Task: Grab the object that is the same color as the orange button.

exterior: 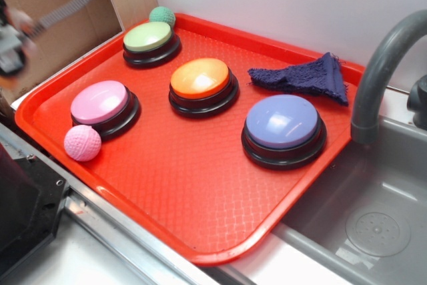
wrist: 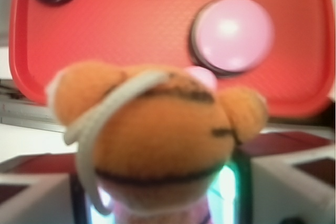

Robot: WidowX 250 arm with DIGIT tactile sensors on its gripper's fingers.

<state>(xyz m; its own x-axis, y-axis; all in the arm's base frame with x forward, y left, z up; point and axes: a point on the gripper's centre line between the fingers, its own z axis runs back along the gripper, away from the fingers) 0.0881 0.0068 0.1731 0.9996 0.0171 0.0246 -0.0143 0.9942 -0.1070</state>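
Observation:
The orange plush tiger [wrist: 157, 124], with black stripes and a white string loop, fills the wrist view, blurred and very close. My gripper [wrist: 157, 195] is shut on it, with white fingers [wrist: 31, 198] showing on either side. In the exterior view the gripper [exterior: 12, 55] is a blur at the far left, lifted off the tray's left corner; the tiger cannot be made out there. The orange button [exterior: 200, 77] stands in the middle of the red tray [exterior: 200, 231], well away from the gripper.
A pink button [exterior: 100, 101], green button [exterior: 148, 37] and purple button [exterior: 281, 122] stand on the tray. So do a pink ball [exterior: 83, 142], a green ball [exterior: 162, 15] and a dark blue cloth [exterior: 303, 77]. A sink [exterior: 373, 225] and grey faucet [exterior: 380, 65] lie to the right.

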